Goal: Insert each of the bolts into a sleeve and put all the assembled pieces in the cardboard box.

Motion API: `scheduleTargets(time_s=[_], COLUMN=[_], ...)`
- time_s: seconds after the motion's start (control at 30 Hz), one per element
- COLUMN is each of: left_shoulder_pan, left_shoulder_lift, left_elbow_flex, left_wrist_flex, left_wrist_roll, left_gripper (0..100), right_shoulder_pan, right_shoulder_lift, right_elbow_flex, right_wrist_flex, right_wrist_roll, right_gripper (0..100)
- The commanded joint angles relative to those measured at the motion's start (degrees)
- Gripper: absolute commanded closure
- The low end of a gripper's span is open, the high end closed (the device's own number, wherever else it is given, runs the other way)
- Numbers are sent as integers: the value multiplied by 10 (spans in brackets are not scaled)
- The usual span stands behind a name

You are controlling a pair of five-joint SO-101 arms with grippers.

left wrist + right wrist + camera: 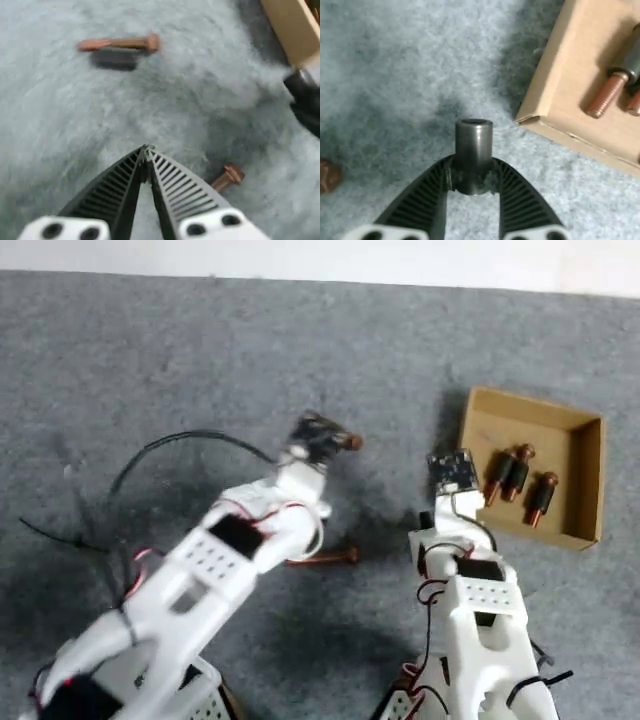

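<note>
Dark cylindrical metal sleeve (474,145) sits grasped in the right pincer (473,172) beside the cardboard box (510,428), right of the grey surface's (150,360) middle; insertion is probably next; left pincer (146,150), clenched empty, must fetch a copper bolt (325,559).

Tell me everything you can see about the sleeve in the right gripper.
The sleeve is a short dark tube, metal by its look, smooth with a dull sheen. Its far end is open and looks hollow and empty. The right gripper is shut on its near end, gripping both sides, and the rest sticks out ahead. It is over the grey carpet, near a corner of the box.
</note>
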Motion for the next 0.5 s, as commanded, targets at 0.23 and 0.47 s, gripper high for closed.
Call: scheduleTargets(time_s=[0.23, 0.47], left_shoulder_pan=[73, 80], left_shoulder_lift=[140, 143], left_elbow_flex=[-29, -27], left_wrist_flex=[3, 6], left_wrist_roll=[-325, -328], left_gripper=[993, 889], right_shoulder_pan=[11, 8], right_shoulder_lift=[-18, -18], right_elbow_flex=[-8, -8], right_wrist_flex=[-15, -15], right_wrist_roll=[-7, -7], right_gripper=[994, 994])
